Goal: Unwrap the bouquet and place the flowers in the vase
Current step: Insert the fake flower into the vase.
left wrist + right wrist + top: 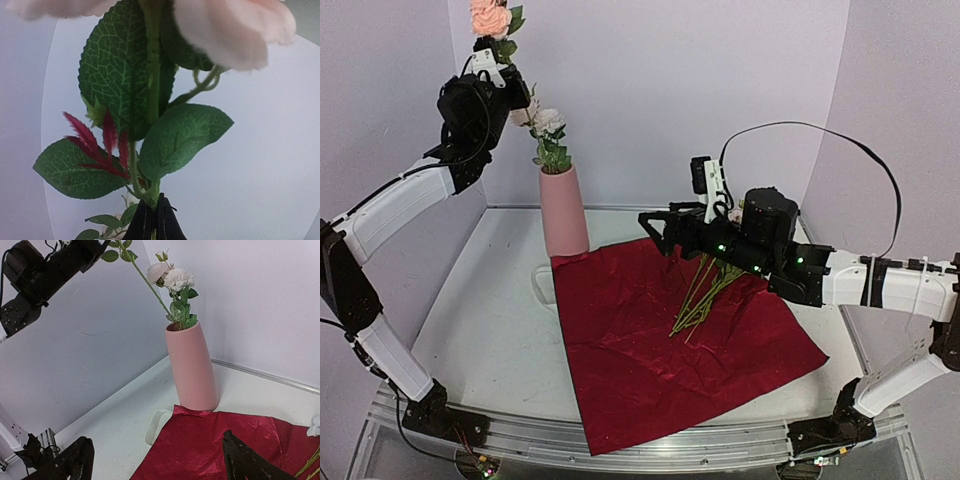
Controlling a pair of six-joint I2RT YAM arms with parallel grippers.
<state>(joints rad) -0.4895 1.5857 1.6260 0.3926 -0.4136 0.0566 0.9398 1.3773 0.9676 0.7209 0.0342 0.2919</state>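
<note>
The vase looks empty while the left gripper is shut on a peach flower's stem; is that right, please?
Not empty: the vase already holds white flowers, as the right wrist view shows. The left gripper is shut on the peach flower's stem.

Left arm (395, 205) reaches up high, left gripper (486, 47) pointing upward, jaws pinched tight on a flower stem (134, 165). Right arm (840, 275) stretches low over the counter, forearm roughly level. Right gripper (656, 228) has jaws spread wide, gripping nothing.
</note>
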